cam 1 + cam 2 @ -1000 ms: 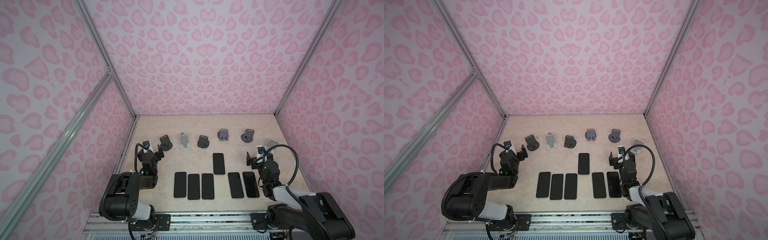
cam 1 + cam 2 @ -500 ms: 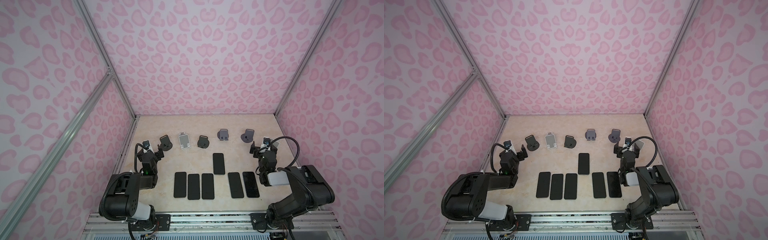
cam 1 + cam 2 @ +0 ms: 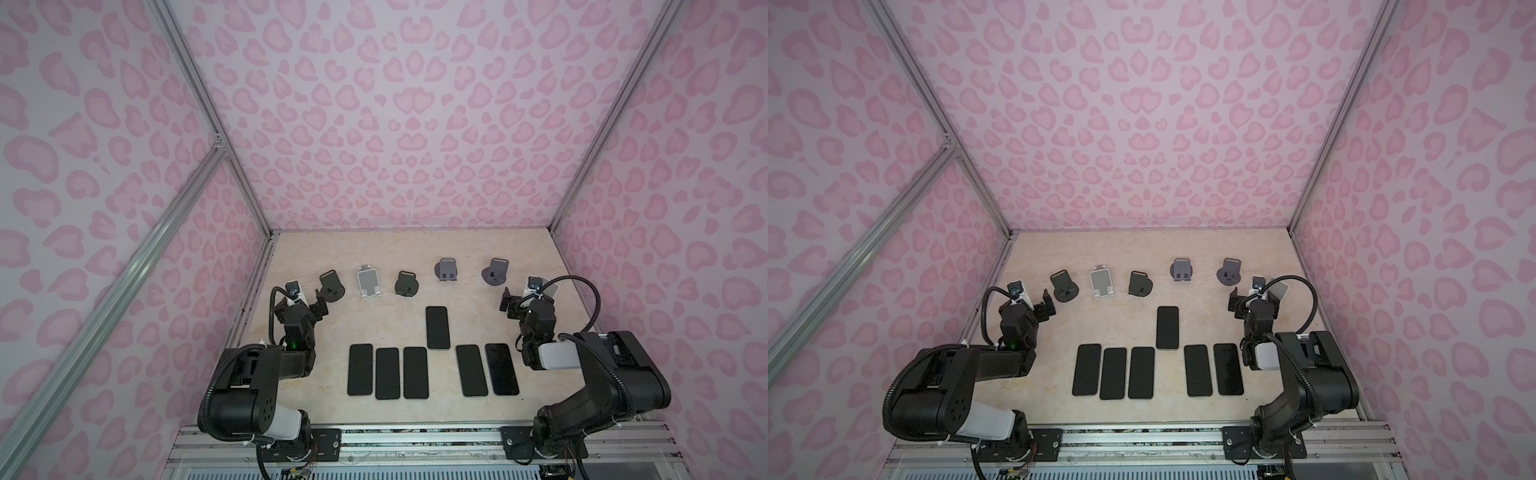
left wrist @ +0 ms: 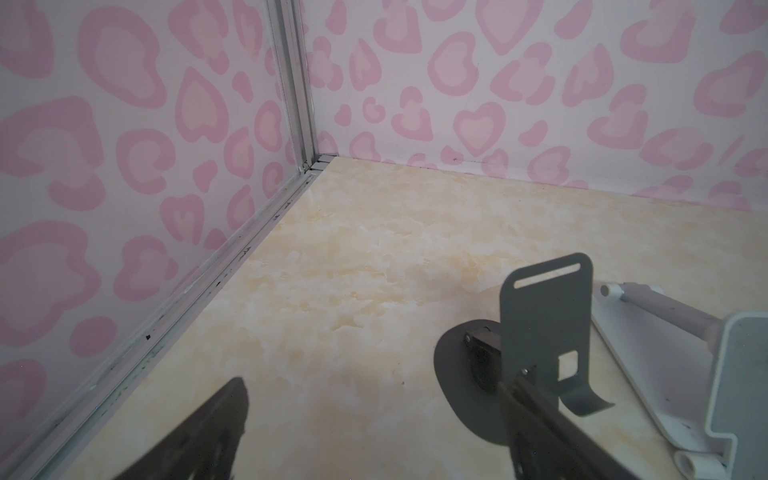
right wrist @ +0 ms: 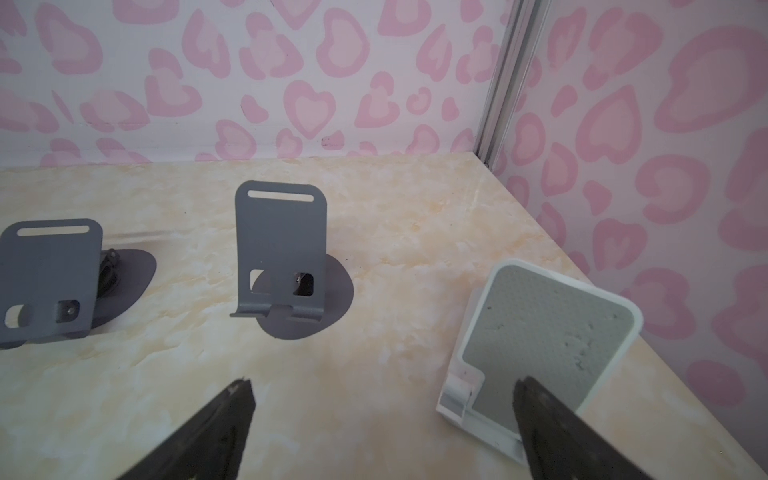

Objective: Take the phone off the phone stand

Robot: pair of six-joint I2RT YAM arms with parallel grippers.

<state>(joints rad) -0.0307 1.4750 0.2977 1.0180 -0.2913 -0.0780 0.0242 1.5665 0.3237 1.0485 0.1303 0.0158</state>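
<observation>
Several black phones lie flat on the table in both top views, among them a phone (image 3: 437, 327) ahead of a front row that holds another phone (image 3: 387, 373) (image 3: 1113, 373). No phone sits on any stand. Several empty phone stands line the back: a dark stand (image 3: 331, 284) (image 4: 544, 316), a white stand (image 3: 368, 281) and grey stands (image 3: 496, 271) (image 5: 280, 237). My left gripper (image 3: 319, 304) (image 4: 379, 377) is open and empty beside the dark stand. My right gripper (image 3: 524, 297) (image 5: 383, 380) is open and empty, one finger in front of the far-right white stand (image 5: 548, 324).
Pink patterned walls with metal corner posts (image 3: 582, 166) close in the marble table (image 3: 374, 249) on three sides. The right wall stands close behind the far-right white stand. A metal rail (image 3: 415, 436) carrying both arm bases runs along the front edge.
My right arm has swung from beside the front phones back towards the far-right white stand, gripper still open. My left arm has not moved.
</observation>
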